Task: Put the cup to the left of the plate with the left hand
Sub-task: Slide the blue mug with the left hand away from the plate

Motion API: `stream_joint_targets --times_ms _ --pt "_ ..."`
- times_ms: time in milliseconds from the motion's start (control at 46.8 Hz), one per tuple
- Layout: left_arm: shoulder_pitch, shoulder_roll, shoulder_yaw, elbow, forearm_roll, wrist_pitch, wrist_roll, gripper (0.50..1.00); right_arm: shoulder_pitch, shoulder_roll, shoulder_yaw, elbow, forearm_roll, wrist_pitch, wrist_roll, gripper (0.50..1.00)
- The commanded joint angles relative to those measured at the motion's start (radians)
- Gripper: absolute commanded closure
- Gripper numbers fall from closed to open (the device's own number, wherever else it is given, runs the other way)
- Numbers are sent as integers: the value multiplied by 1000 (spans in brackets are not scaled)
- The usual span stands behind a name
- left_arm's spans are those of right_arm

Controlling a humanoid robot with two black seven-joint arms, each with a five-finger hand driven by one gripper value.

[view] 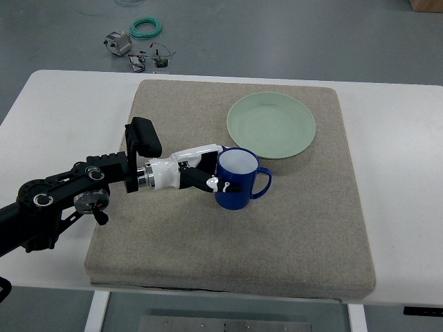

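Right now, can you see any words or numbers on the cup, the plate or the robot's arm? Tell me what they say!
No words or numbers can be read anywhere.
Blue cup, held by the left hand: plain, no print showing.
Green plate: plain.
Grey mat: plain.
Small parts on the floor: too small and blurred to tell whether they carry any print.
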Motion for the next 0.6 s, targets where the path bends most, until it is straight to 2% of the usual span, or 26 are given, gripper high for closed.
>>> stream_joint_targets --times_ms 0,406,576 --pt "0 0 -31 2 2 61 0 954 0 0 0 0 0 -1 0 566" --pt "3 18 -162 52 -1 240 -6 952 0 0 0 0 0 1 0 566" --pt "11 21 -206 89 -1 270 -46 945 0 0 0 0 0 -1 0 566"
